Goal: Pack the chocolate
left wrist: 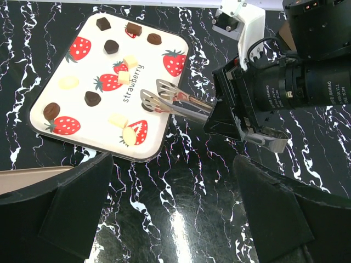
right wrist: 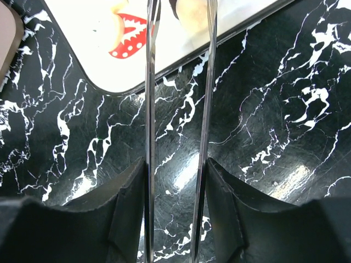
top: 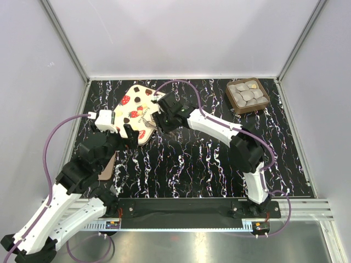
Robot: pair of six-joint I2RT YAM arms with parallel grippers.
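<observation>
Chocolate [top: 248,94], upper right, looks small, light, slippery: pinch its sides. Right jaws clamp tongs [right wrist: 149,109]; left jaws gape empty.

All rests on table [top: 208,164]. At far left: flat lid [top: 137,109], lying slantwise. At far right corner: tray [top: 255,108], well apart from flat lid, with pale round cups side by side inside it. Between fingers of my right gripper [right wrist: 175,175]: tongs [left wrist: 170,101], tips over near right part of flat lid; touching or not, cannot tell. My left gripper [left wrist: 173,186] sits at near edge of flat lid, left of tongs, above bare table. Nearer than lid, by table's left edge: flat card [top: 108,167], partly under my left arm.
</observation>
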